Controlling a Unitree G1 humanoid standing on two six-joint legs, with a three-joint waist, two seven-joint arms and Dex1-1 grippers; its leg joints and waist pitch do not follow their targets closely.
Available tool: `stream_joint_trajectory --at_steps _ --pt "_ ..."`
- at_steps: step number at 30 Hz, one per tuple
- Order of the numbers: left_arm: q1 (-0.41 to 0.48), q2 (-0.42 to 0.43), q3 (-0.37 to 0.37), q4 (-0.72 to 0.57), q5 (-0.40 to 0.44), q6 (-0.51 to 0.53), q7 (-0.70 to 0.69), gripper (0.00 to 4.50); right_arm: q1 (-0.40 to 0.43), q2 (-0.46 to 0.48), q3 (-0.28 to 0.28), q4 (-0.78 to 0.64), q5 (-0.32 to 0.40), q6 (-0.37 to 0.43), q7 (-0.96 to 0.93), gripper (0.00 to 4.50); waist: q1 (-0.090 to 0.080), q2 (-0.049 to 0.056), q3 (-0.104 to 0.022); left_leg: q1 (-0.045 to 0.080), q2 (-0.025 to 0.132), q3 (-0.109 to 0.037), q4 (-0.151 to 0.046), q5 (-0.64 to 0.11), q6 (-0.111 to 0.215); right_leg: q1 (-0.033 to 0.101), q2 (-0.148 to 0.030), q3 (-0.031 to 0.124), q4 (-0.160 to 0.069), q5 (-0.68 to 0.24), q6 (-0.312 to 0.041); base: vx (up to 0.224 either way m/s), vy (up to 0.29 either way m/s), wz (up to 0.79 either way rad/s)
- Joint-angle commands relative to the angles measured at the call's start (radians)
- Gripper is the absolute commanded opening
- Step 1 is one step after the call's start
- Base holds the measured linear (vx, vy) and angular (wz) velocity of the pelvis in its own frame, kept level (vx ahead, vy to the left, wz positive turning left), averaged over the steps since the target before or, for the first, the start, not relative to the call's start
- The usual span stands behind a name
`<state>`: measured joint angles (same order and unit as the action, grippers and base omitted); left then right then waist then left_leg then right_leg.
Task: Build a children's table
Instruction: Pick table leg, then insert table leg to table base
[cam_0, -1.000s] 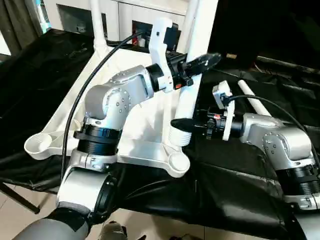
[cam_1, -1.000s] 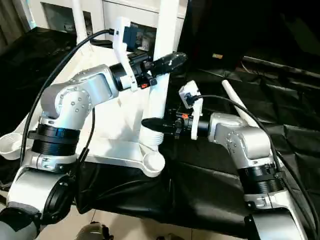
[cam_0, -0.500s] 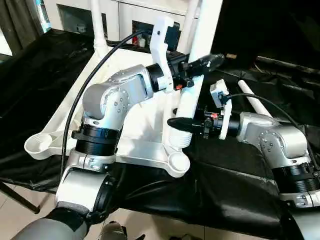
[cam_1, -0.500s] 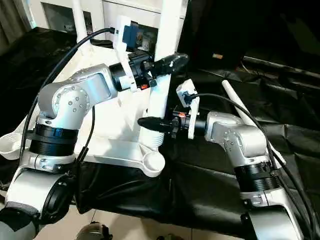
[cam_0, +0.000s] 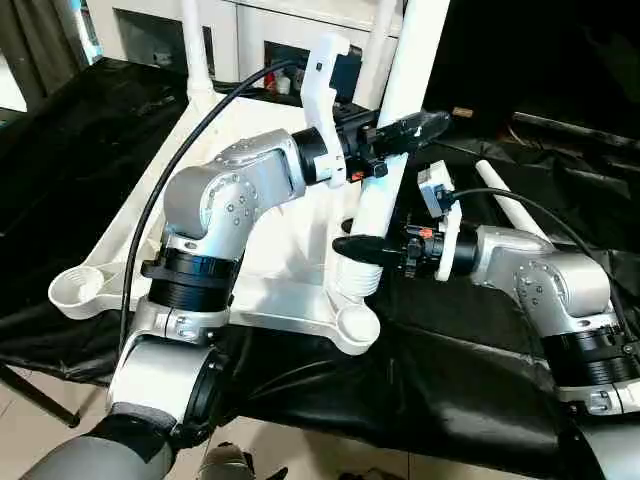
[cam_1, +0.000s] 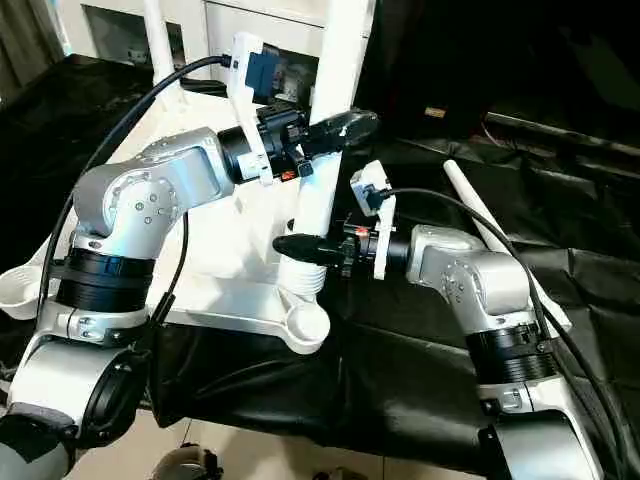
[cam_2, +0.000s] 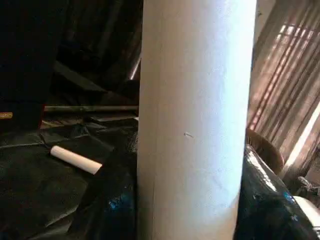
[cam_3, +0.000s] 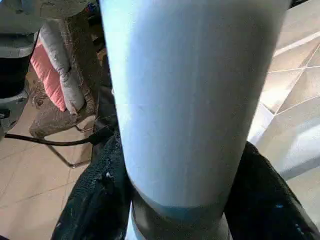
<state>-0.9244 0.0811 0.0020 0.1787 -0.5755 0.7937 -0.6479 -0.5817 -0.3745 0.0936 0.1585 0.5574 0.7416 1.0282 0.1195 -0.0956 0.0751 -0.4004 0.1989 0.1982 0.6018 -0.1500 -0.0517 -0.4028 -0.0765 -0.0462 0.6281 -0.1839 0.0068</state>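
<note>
The children's table (cam_0: 290, 300) is lying upside down on the black cloth (cam_0: 450, 390) while we're steadying one leg (cam_0: 385, 190) above its corner socket, left gripper (cam_0: 405, 128) clamped high, right gripper (cam_0: 362, 246) closing low, keeping it plumb.

Leg (cam_0: 385, 190) — smooth white plastic (cloth (cam_0: 470, 370) glossy black).

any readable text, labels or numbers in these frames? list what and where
No text can be read in any view.
Small yellow label on the dark object behind the table: too small to read.
White leg, tabletop, left gripper and right gripper: no markings visible.
</note>
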Motion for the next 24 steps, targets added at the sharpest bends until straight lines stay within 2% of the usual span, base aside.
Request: stream_joint_trajectory --at_steps 1,8,9,11,14,15,20,21,22,23,24 --pt "-0.014 -0.008 -0.015 -0.025 -0.017 0.012 -0.019 1.83 -0.011 -0.013 -0.014 0.010 0.000 0.009 -0.009 1.99 0.003 0.007 -0.085 0.034 0.031 -0.017 -0.063 -0.175 -0.038 0.048 -0.063 0.033 -0.071 -0.149 -0.196 0.000 0.000 0.00" --pt "-0.015 -0.001 -0.012 -0.025 -0.013 0.006 -0.021 1.82 -0.016 -0.007 -0.016 0.022 -0.005 -0.001 -0.006 1.94 0.003 0.009 -0.086 0.033 0.031 -0.017 -0.063 -0.167 -0.036 0.047 -0.062 0.033 -0.069 -0.134 -0.200 0.000 0.000 0.00" --pt "-0.015 -0.001 -0.012 -0.024 -0.010 0.003 -0.019 2.17 -0.016 -0.006 -0.016 0.023 -0.006 -0.002 -0.006 1.94 0.003 0.008 -0.086 0.033 0.031 -0.017 -0.063 -0.170 -0.036 0.048 -0.062 0.033 -0.069 -0.136 -0.200 0.000 0.000 0.00" --pt "-0.017 0.002 -0.006 -0.022 -0.022 0.021 -0.023 2.52 -0.017 -0.005 -0.018 0.028 -0.008 -0.009 -0.007 1.93 0.003 0.009 -0.086 0.034 0.031 -0.017 -0.063 -0.170 -0.039 0.048 -0.062 0.032 -0.069 -0.135 -0.200 0.000 0.000 0.00" --pt "-0.011 -0.001 0.006 -0.039 -0.044 0.035 -0.029 2.61 -0.017 0.000 -0.023 0.032 -0.010 -0.019 -0.012 1.93 0.004 0.011 -0.087 0.034 0.031 -0.017 -0.062 -0.172 -0.041 0.048 -0.061 0.033 -0.069 -0.134 -0.203 0.000 0.000 0.00" --pt "-0.008 -0.014 0.021 -0.039 -0.042 0.003 -0.013 2.86 -0.016 0.004 -0.027 0.032 -0.007 -0.023 -0.014 1.93 0.003 0.010 -0.087 0.033 0.030 -0.017 -0.063 -0.170 -0.038 0.048 -0.061 0.033 -0.068 -0.126 -0.204 0.000 0.000 0.00" --pt "-0.007 -0.081 0.139 -0.026 -0.090 -0.141 0.039 2.97 -0.010 0.041 -0.063 0.039 0.006 -0.050 -0.050 1.93 0.004 0.007 -0.086 0.031 0.030 -0.017 -0.062 -0.177 -0.034 0.051 -0.065 0.032 -0.071 -0.125 -0.217 0.000 0.000 0.00" --pt "-0.007 -0.081 0.139 -0.026 -0.090 -0.141 0.039 2.97 -0.010 0.041 -0.063 0.039 0.006 -0.050 -0.050 1.93 0.004 0.008 -0.087 0.033 0.032 -0.018 -0.063 -0.181 -0.036 0.051 -0.064 0.032 -0.070 -0.130 -0.213 0.000 0.000 0.00" --pt "-0.011 -0.096 0.176 -0.021 -0.112 -0.170 0.055 2.97 -0.010 0.056 -0.075 0.044 0.008 -0.060 -0.069 1.93 0.003 0.010 -0.087 0.032 0.031 -0.018 -0.062 -0.181 -0.036 0.050 -0.063 0.032 -0.070 -0.128 -0.214 0.000 0.000 0.00" --pt "-0.022 -0.104 0.257 -0.012 -0.171 -0.196 0.087 2.97 -0.011 0.090 -0.096 0.062 -0.002 -0.094 -0.125 1.93 0.002 0.014 -0.087 0.032 0.030 -0.018 -0.063 -0.189 -0.041 0.048 -0.064 0.032 -0.070 -0.131 -0.215 0.000 0.000 0.00" --pt "-0.022 -0.104 0.257 -0.012 -0.171 -0.196 0.087 2.97 -0.011 0.090 -0.096 0.062 -0.002 -0.094 -0.125 1.93 0.002 0.014 -0.087 0.032 0.030 -0.018 -0.063 -0.189 -0.041 0.048 -0.064 0.032 -0.070 -0.131 -0.215 0.000 0.000 0.00"
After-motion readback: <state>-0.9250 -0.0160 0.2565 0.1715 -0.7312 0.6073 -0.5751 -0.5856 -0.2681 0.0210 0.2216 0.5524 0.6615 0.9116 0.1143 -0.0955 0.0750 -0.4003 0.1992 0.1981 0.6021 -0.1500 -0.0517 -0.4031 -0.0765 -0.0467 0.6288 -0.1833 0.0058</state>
